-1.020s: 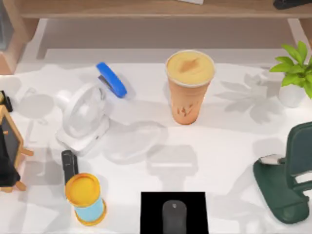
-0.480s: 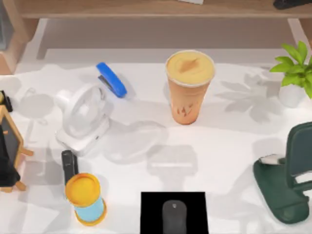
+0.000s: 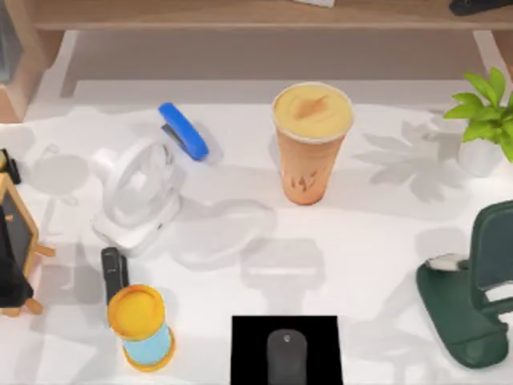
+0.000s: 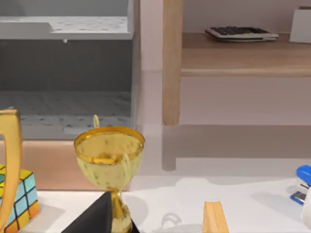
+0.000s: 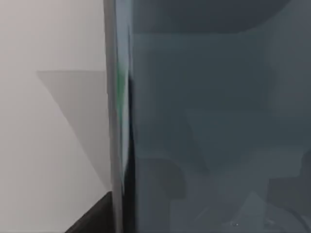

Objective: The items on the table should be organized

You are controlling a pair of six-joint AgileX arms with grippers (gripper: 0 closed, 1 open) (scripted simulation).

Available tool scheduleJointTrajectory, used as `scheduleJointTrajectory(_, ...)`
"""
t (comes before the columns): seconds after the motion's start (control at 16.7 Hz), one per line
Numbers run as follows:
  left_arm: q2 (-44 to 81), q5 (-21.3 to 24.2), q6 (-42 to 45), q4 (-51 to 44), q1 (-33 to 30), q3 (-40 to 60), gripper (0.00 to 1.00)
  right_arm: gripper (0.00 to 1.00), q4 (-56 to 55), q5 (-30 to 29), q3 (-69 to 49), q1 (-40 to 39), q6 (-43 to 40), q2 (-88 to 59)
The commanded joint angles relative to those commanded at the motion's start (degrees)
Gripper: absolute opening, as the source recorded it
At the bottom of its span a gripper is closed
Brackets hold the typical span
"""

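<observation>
Gripper state: cannot tell for either arm. Cup (image 3: 311,143) upright at surface (image 3: 377,241) centre-back, long axis vertical, lid up; judged light, thin-walled, top-heavy, so grip mid-body. Mouse (image 3: 287,358) at front edge on black mat (image 3: 248,337), long axis front-to-back; judged smooth, rigid, so pinch sides.

Office desk setting: white table (image 3: 377,241) held stapler (image 3: 183,131), desk fan (image 3: 136,192), mouse (image 3: 286,357); keyboard (image 4: 241,33) sat on wooden shelf (image 4: 243,58).

Orange cup (image 3: 310,144) upright mid-table (image 3: 377,241); mouse (image 3: 286,358) on black mat (image 3: 248,349) at near edge; stapler (image 3: 183,131) beside white fan (image 3: 138,192).
</observation>
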State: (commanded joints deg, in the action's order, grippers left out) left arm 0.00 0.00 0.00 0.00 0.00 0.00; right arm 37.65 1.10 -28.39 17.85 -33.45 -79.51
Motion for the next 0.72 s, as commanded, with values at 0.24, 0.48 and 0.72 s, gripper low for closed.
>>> scheduleJointTrajectory(0.24, 0.0, 0.0, 0.0, 0.0, 0.0, 0.0, 1.00, 0.00, 0.0, 0.0, 0.0, 0.0, 0.0, 0.0)
scheduleJointTrajectory(0.48, 0.0, 0.0, 0.0, 0.0, 0.0, 0.0, 1.00, 0.00, 1.9, 0.1, -1.0, 0.0, 0.2, 1.5)
scheduleJointTrajectory(0.72, 0.0, 0.0, 0.0, 0.0, 0.0, 0.0, 1.00, 0.00, 5.2, 0.1, -2.7, 0.0, 0.1, 3.0)
